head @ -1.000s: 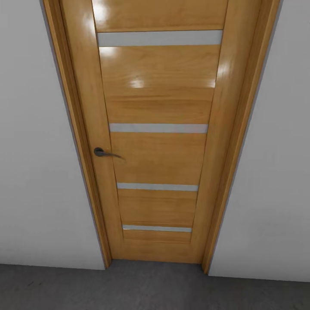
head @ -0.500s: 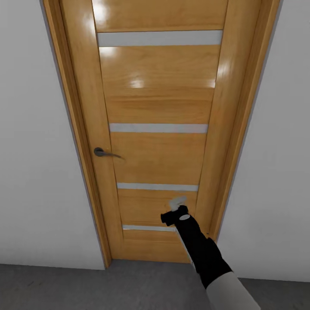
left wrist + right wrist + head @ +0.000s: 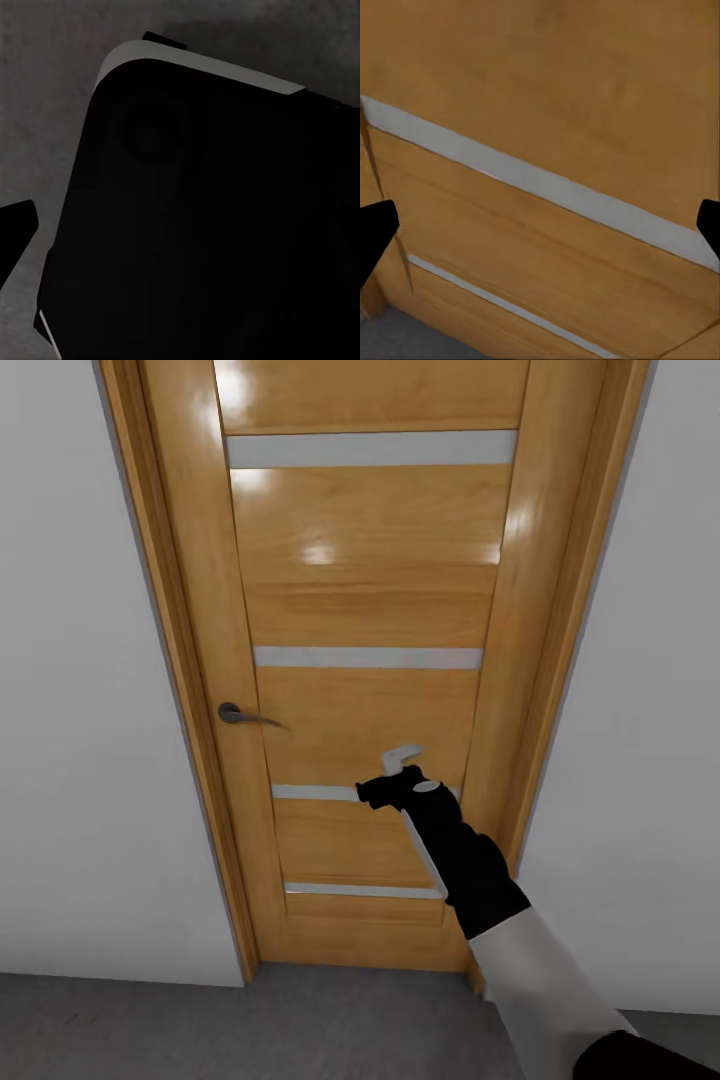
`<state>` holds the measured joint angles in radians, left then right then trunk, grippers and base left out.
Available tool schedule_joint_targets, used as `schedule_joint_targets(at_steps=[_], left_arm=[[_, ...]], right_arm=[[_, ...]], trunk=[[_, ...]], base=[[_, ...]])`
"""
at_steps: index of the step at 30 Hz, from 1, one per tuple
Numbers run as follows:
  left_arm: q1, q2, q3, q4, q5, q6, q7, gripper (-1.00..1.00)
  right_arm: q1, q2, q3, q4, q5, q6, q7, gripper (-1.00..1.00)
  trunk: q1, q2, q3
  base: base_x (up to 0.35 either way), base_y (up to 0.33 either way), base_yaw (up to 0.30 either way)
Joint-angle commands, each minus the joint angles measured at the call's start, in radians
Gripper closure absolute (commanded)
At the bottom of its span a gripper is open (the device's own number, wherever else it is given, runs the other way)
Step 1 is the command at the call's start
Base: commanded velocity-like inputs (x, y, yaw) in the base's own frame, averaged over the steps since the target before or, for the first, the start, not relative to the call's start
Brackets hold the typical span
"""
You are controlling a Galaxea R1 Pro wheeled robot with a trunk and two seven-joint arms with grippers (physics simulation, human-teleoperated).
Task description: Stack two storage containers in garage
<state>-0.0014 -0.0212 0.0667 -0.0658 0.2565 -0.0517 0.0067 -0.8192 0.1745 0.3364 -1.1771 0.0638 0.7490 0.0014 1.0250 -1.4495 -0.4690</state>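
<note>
Closed honey-brown wooden door straight ahead in the head view, set in a matching frame, long axis upright, with pale horizontal strips crossing its panel. Grey lever handle near the door's left edge, pointing toward the middle of the panel. Light-grey walls flanking the frame on both sides. Strip of dark grey concrete floor along the bottom, running up to the door's foot and the base of the walls.

Right arm reaching up from the lower right across the door's lower half, right gripper raised in front of the panel just above the second strip from the bottom, well to the right of the handle and apart from it. In the right wrist view, two dark fingertips far apart at opposite edges, spread wide, nothing between them but door panel and its pale strips.

In the left wrist view, a dark rounded robot body part close to the lens, over mottled grey floor, one dark finger tip at the edge; cannot tell whether the left gripper is spread or pressed together.

No storage containers anywhere here.
</note>
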Motion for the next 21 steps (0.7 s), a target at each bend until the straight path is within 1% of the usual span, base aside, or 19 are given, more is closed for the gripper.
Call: schedule_joint_targets(at_steps=[1, 2, 3, 4, 5, 9, 18, 19, 20, 21], left_arm=[[0.0, 0.0, 0.006, 0.0, 0.0, -0.002, 0.001, -1.0], [0.0, 0.0, 0.007, 0.0, 0.0, -0.002, 0.001, -1.0], [0.0, 0.0, 0.007, 0.0, 0.0, -0.002, 0.001, -1.0], [0.0, 0.0, 0.004, 0.0, -0.001, -0.002, 0.0, -1.0], [0.0, 0.0, 0.002, 0.0, -0.003, -0.002, -0.001, -1.0], [0.0, -0.001, -0.003, 0.0, -0.009, -0.002, -0.003, -1.0], [0.0, -0.001, -0.003, 0.0, -0.011, -0.001, -0.004, -1.0], [0.0, -0.001, -0.002, 0.0, -0.011, -0.001, -0.004, -1.0], [0.0, -0.001, -0.003, 0.0, -0.011, -0.001, -0.004, -1.0], [0.0, -0.001, -0.003, 0.0, -0.011, -0.001, -0.004, -1.0]], right_arm=[[-0.002, 0.0, 0.009, -0.008, 0.004, 0.005, 0.0, -1.0], [-0.005, 0.0, 0.028, -0.019, 0.0, 0.003, -0.001, -1.0], [-0.006, 0.0, 0.039, -0.023, -0.002, 0.001, -0.002, -1.0], [-0.008, 0.0, 0.075, -0.032, -0.005, -0.004, -0.002, -1.0], [-0.008, 0.0, 0.085, -0.034, -0.006, -0.006, -0.003, -1.0], [-0.009, 0.0, 0.099, -0.036, -0.008, -0.008, -0.003, -1.0], [-0.009, 0.0, 0.106, -0.038, -0.009, -0.027, 0.002, -1.0], [-0.009, 0.0, 0.12, -0.037, -0.009, -0.037, 0.002, -1.0], [-0.009, 0.0, 0.145, -0.037, -0.008, -0.053, 0.002, -1.0], [-0.009, 0.0, 0.154, -0.036, -0.008, -0.058, 0.002, -1.0]], trunk=[[0.0, -0.001, -0.001], [0.0, -0.001, -0.001], [0.0, -0.001, -0.001], [0.0, -0.001, -0.001], [0.0, -0.001, -0.001], [0.0, -0.001, -0.001], [0.0, -0.001, -0.001], [0.0, -0.001, -0.001], [0.0, -0.001, -0.001], [0.0, -0.001, -0.001]], base=[[0.0, 0.0, 0.0], [0.0, 0.0, 0.0], [0.0, 0.0, 0.0], [0.103, 0.0, 0.0], [0.181, 0.0, 0.0], [0.257, 0.0, 0.0], [0.315, 0.0, 0.0], [0.321, 0.0, 0.0], [0.322, 0.0, 0.0], [0.322, 0.0, 0.0]])
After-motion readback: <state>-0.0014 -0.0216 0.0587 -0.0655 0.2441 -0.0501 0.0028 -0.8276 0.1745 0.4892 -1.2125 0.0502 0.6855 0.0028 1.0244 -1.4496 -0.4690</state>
